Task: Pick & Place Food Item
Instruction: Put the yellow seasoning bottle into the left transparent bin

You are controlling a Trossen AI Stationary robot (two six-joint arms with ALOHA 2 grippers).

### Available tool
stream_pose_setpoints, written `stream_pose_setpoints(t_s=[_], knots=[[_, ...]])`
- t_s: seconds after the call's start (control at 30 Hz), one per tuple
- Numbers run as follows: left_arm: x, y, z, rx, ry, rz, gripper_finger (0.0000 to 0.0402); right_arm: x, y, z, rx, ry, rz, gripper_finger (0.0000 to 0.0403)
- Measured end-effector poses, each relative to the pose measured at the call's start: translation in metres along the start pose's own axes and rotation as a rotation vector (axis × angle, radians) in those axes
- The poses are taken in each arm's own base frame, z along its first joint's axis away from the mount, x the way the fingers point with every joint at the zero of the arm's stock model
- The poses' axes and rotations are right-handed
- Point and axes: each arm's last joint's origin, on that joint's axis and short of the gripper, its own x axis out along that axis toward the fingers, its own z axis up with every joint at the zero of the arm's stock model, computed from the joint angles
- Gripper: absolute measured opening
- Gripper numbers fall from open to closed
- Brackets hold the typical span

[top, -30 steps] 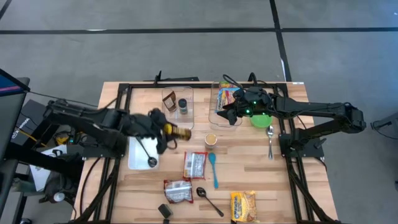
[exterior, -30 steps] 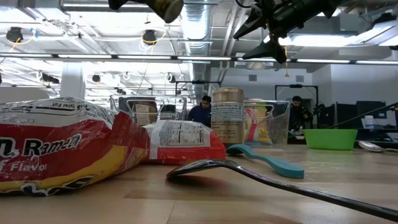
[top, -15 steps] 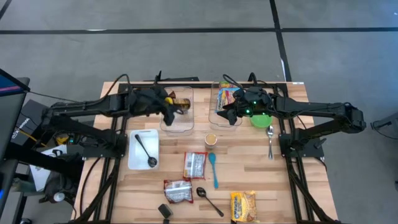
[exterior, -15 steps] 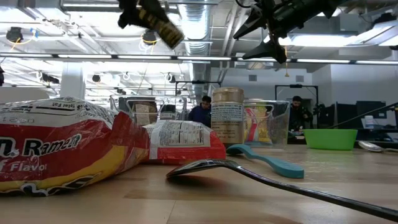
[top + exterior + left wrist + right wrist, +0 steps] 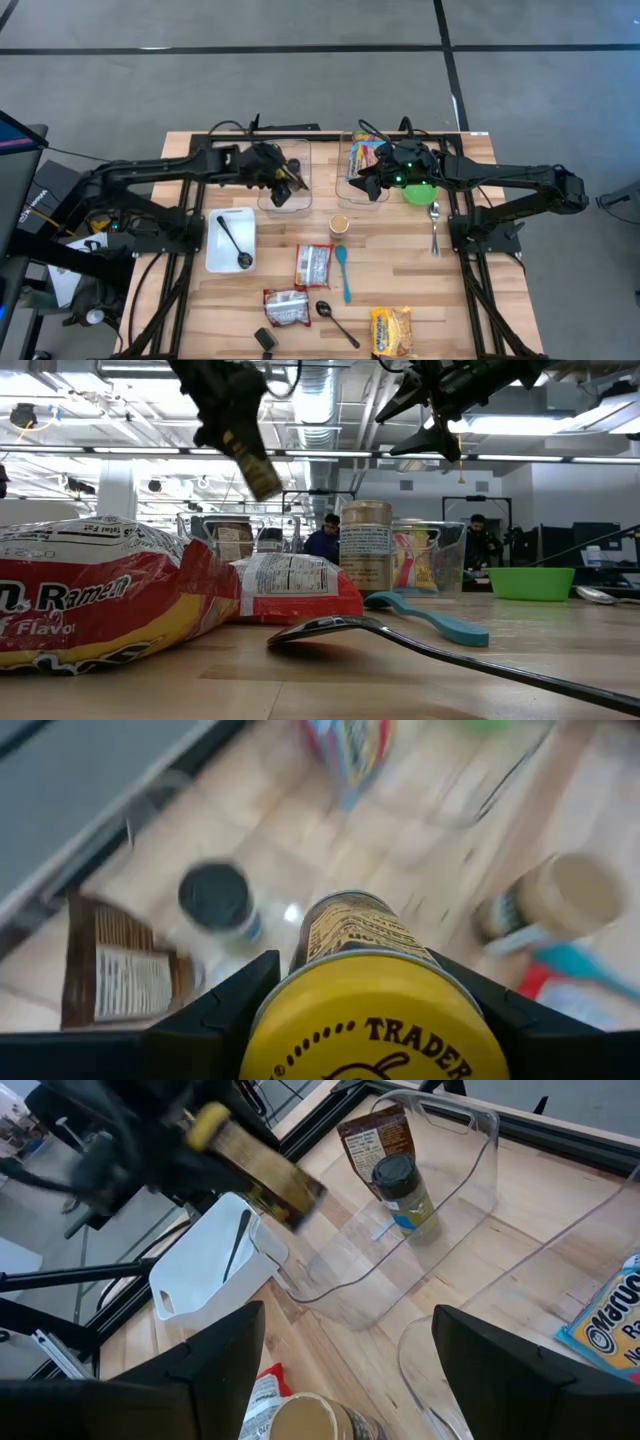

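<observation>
My left gripper (image 5: 283,180) is clamped on a jar (image 5: 355,935) with a yellow lid (image 5: 372,1020). I hold it up in the air over the clear bin (image 5: 286,200) that sits at about 11 o'clock from the middle of the table (image 5: 420,290). In the low view the jar (image 5: 248,460) hangs tilted, high above the wood, with its far end pointing down. My two fingers (image 5: 215,1010) press on each side of the jar near the lid.

Inside that clear bin there is a small bottle with a dark cap (image 5: 400,1192) and a brown packet (image 5: 371,1140). They lie near each other at the far end of the bin. The jar touches neither of them.

My right gripper (image 5: 372,182) waits in the air over the other clear bin (image 5: 352,190), at about 1 o'clock on the table. Its fingers (image 5: 215,1355) are wide apart and hold nothing. A colourful packet (image 5: 366,155) lies in that bin. A green bowl (image 5: 420,193) sits just beside it at 3 o'clock.

A white tray (image 5: 215,258) with a black spoon (image 5: 233,243) in it lies at 9 o'clock. A small jar (image 5: 339,224) stands near the middle. A blue spoon (image 5: 343,270) and noodle packets (image 5: 313,264) lie nearer 6 o'clock.
</observation>
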Motion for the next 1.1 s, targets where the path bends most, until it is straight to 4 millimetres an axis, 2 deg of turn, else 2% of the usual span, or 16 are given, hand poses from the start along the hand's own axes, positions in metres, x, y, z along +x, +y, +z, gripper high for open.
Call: stream_pose_setpoints(t_s=[0.13, 0.33, 0.47, 0.63, 0.7, 0.87, 1.0, 1.1], knots=[[0.023, 0.003, -0.008, 0.017, 0.134, 0.054, 0.0218, 0.000, 0.000, 0.000, 0.000, 0.000, 0.000, 0.0282], [0.056, 0.012, -0.013, 0.022, 0.258, 0.086, 0.0206, 0.000, 0.000, 0.000, 0.000, 0.000, 0.000, 0.0282], [0.070, 0.020, -0.015, 0.012, 0.304, 0.113, 0.0216, 0.000, 0.000, 0.000, 0.000, 0.000, 0.000, 0.0282], [0.079, 0.032, -0.017, 0.035, 0.353, 0.139, 0.0216, 0.000, 0.000, 0.000, -0.001, 0.000, 0.000, 0.0282], [0.082, 0.037, -0.016, 0.016, 0.354, 0.147, 0.0206, 0.000, 0.000, 0.000, -0.001, 0.000, 0.000, 0.0282], [0.085, 0.048, -0.011, -0.022, 0.324, 0.161, 0.0212, 0.000, 0.000, 0.000, -0.003, -0.001, -0.001, 0.0282], [0.086, 0.051, -0.010, -0.034, 0.313, 0.159, 0.0228, 0.000, 0.000, 0.000, -0.003, -0.001, -0.001, 0.0282], [0.088, 0.051, -0.012, -0.034, 0.317, 0.158, 0.0213, 0.000, 0.000, 0.000, -0.003, -0.001, -0.001, 0.0282]])
